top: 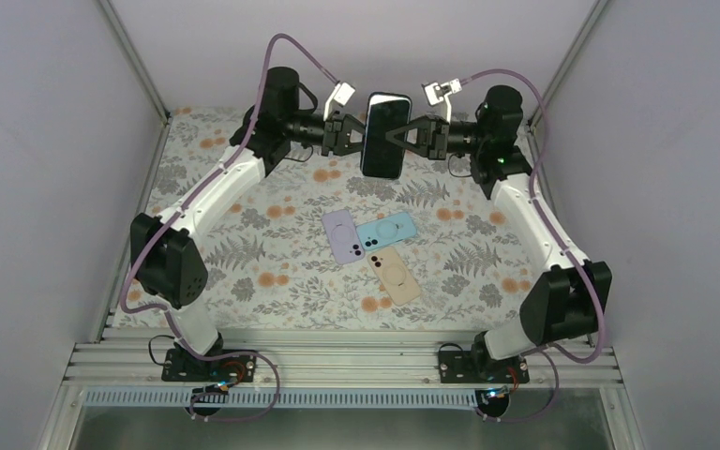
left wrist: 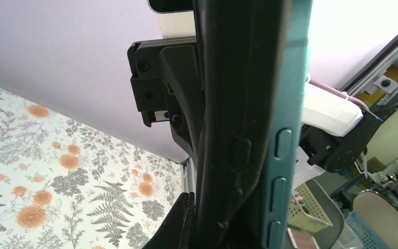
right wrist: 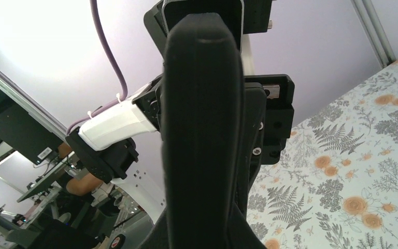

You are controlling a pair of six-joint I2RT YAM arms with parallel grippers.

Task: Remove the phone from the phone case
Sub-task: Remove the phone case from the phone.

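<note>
I see the phone [top: 382,108] face glossy black, its teal case [left wrist: 293,78] smooth, satiny plastic — the floral table cover [top: 244,234] matt

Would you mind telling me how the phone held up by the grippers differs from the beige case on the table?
The phone is lifted, gripped by the left gripper and right gripper; the beige case lies flat, unheld. The phone shows a dark screen; the beige case shows a ringed back. Both are rounded rectangles.
</note>
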